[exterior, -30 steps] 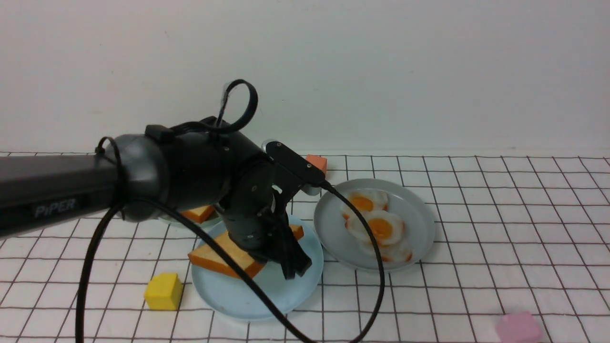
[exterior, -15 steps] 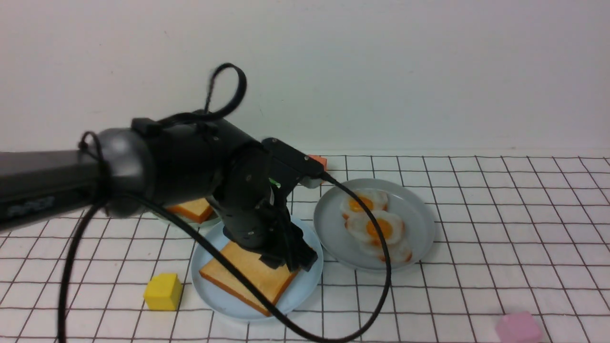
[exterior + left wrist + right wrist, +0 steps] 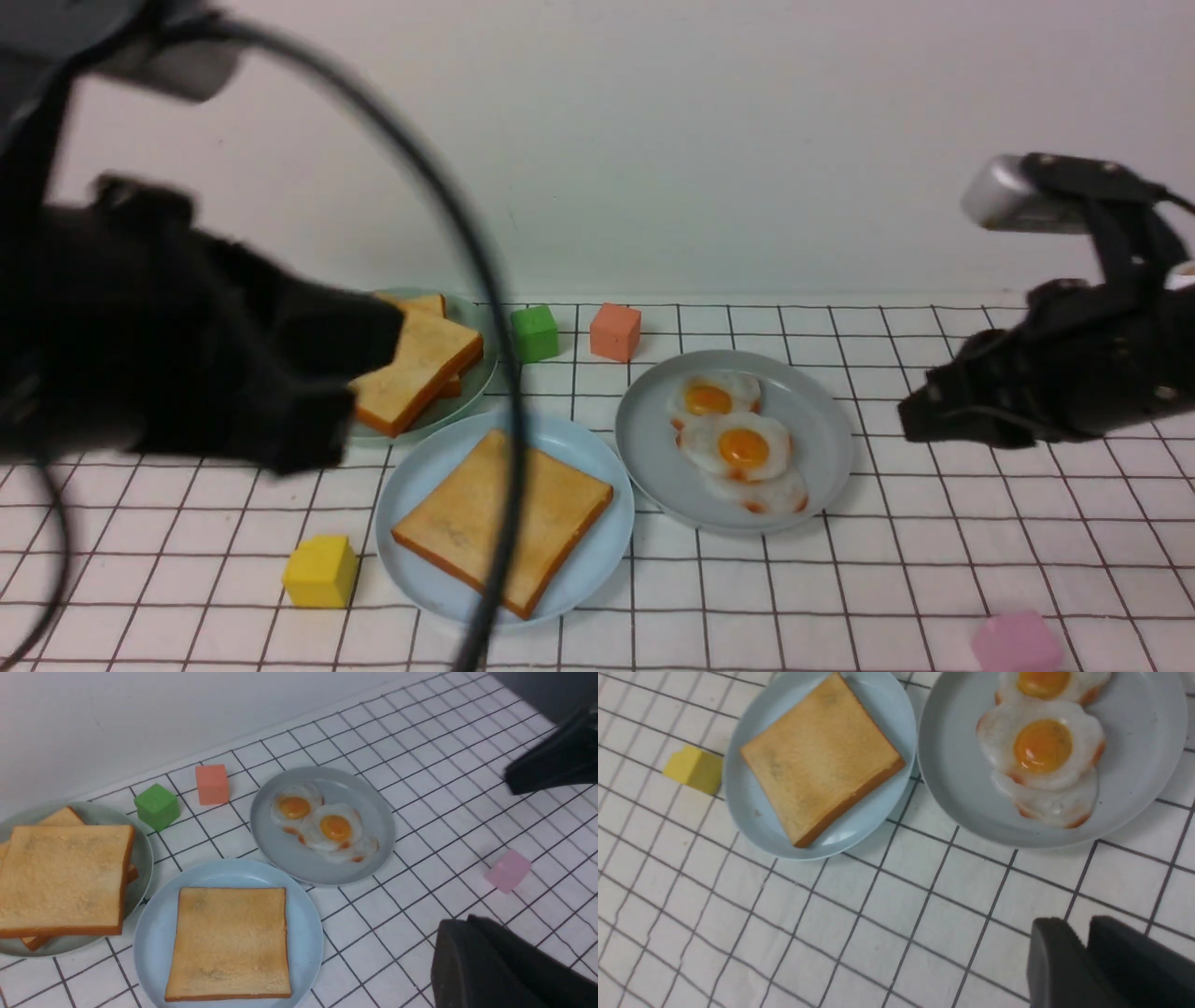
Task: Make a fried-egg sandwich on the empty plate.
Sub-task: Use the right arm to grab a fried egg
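Observation:
One golden toast slice [image 3: 560, 499] lies flat on the light-blue plate [image 3: 597, 551], nothing on top of it. To its right, fried eggs [image 3: 742, 448] overlap on the grey plate [image 3: 812, 420]. My left gripper [image 3: 369, 345] hangs blurred over the toast pile [image 3: 415, 369], left of the blue plate, and is shut and empty; its tip [image 3: 455, 926] shows in the left wrist view. At the far right my right gripper [image 3: 910, 415] hovers beyond the grey plate. In the right wrist view its tips [image 3: 1078, 926] stand slightly apart with nothing between them, short of the eggs [image 3: 1043, 746].
The toast pile sits on a pale green plate [image 3: 476, 387] at the back left. Cubes lie around: yellow [image 3: 320, 571], green [image 3: 535, 333], orange [image 3: 616, 331], pink [image 3: 1016, 642]. A black cable [image 3: 485, 308] from the left arm swings across the blue plate.
The left gripper released the toast flat onto the blue plate, shut, and pulled back to the left. The right arm has come into view at the right.

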You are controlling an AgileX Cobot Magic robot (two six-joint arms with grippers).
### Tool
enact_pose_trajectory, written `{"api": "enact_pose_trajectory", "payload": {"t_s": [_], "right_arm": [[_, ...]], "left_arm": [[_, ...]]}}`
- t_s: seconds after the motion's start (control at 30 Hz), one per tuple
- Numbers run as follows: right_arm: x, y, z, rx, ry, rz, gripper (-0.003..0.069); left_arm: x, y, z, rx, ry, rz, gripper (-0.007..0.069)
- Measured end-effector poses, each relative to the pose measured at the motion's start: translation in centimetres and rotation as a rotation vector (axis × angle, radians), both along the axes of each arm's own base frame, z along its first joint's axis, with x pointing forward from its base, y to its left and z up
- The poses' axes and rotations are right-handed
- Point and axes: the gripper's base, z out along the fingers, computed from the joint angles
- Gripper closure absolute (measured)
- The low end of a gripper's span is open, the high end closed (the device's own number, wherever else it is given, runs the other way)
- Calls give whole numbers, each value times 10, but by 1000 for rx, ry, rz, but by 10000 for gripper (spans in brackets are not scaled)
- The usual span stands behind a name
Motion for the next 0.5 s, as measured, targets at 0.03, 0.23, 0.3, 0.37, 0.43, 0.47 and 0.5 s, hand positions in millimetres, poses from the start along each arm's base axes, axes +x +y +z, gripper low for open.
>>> {"api": "enact_pose_trajectory", "payload": {"t_s": [0.03, 0.23, 0.3, 0.37, 0.43, 0.47, 0.5], "right_arm": [[12, 3, -11, -6, 38, -3, 498], [77, 17, -59, -1, 181, -64, 386], [98, 22, -73, 3, 209, -77, 362], [106, 23, -79, 5, 224, -84, 356], [123, 22, -90, 19, 260, -119, 349], [130, 19, -94, 23, 266, -134, 348], [135, 17, -96, 26, 269, -147, 347]], "left_arm": [[-9, 7, -3, -26, -29, 2, 638], [-51, 38, -31, -143, -187, 18, 638], [-58, 43, -40, -161, -206, 20, 638], [-58, 44, -41, -163, -208, 21, 638], [-59, 44, -42, -167, -213, 21, 638], [-59, 44, -42, -167, -214, 21, 638], [-59, 44, -42, -168, -215, 21, 638]]}}
